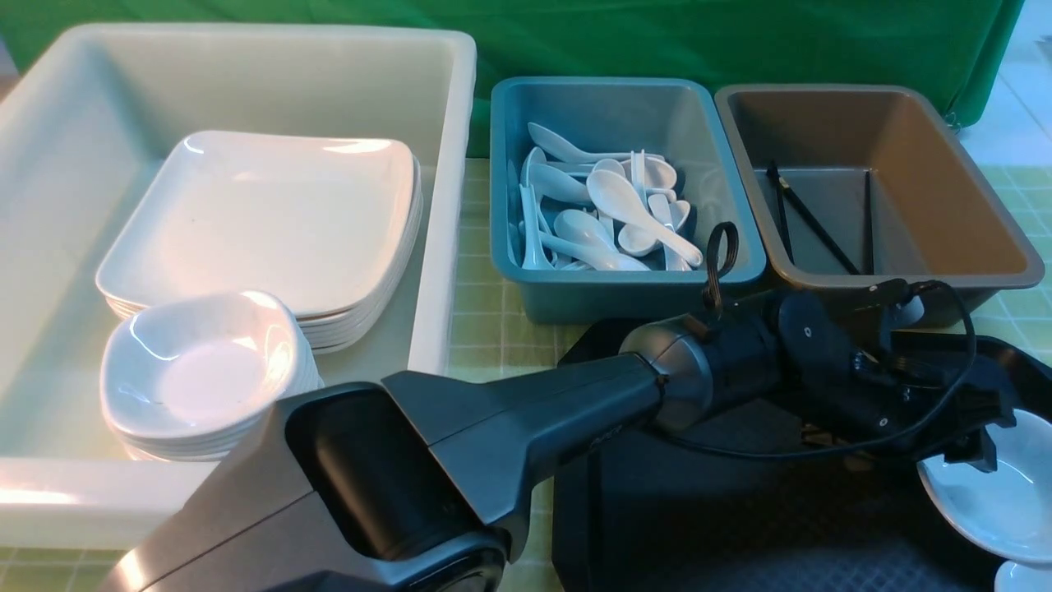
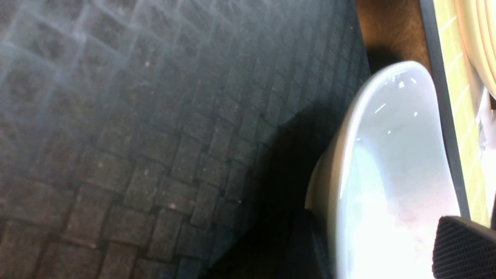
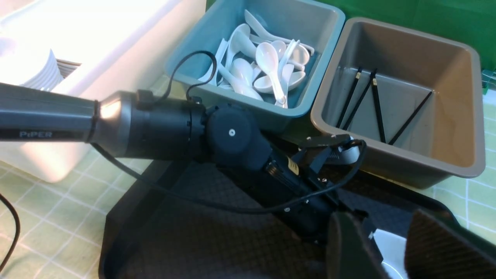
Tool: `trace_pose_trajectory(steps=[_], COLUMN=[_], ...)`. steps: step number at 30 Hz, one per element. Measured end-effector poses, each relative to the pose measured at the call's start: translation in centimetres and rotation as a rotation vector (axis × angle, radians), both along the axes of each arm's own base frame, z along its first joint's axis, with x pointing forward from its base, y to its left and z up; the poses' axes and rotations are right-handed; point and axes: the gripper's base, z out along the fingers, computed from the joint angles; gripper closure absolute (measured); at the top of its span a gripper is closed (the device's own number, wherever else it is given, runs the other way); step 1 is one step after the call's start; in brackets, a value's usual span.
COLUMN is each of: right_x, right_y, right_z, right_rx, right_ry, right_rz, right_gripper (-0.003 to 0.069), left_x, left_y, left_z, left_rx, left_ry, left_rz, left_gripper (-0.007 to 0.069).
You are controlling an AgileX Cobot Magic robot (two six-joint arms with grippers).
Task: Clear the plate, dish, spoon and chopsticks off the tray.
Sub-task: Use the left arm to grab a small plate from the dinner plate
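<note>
The black diamond-textured tray (image 1: 699,510) lies at the front right. A small white dish (image 1: 998,497) sits at its right end. My left arm reaches across the tray, and my left gripper (image 1: 978,448) stands open at the dish. In the left wrist view its jaws straddle the rim of the dish (image 2: 399,155), one pad (image 2: 463,248) inside and the other finger outside in shadow. My right gripper (image 3: 391,254) hovers part open, high up and short of the same dish (image 3: 389,240), with nothing between its fingers. No plate, spoon or chopsticks show on the visible part of the tray.
A big white bin (image 1: 444,205) at the left holds stacked large plates (image 1: 271,214) and stacked small dishes (image 1: 197,370). Behind the tray, a blue bin (image 1: 740,271) holds several spoons and a brown bin (image 1: 1011,255) holds chopsticks (image 1: 809,218). A small white item (image 1: 1023,578) shows at the bottom right corner.
</note>
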Motion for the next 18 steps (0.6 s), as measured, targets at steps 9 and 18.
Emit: trace_pose_trajectory(steps=[9, 18], right_x=[0.00, 0.00], right_y=[0.01, 0.01], right_z=[0.00, 0.00], right_rx=[0.001, 0.001], right_ry=[0.000, 0.000], right_rz=[0.001, 0.001], right_gripper=[0.0438, 0.0434], left_x=[0.21, 0.51], left_y=[-0.03, 0.01], left_z=[0.03, 0.12], left_rx=[0.004, -0.007], left_ry=[-0.041, -0.041], left_rz=[0.012, 0.048], left_gripper=[0.0406, 0.0617])
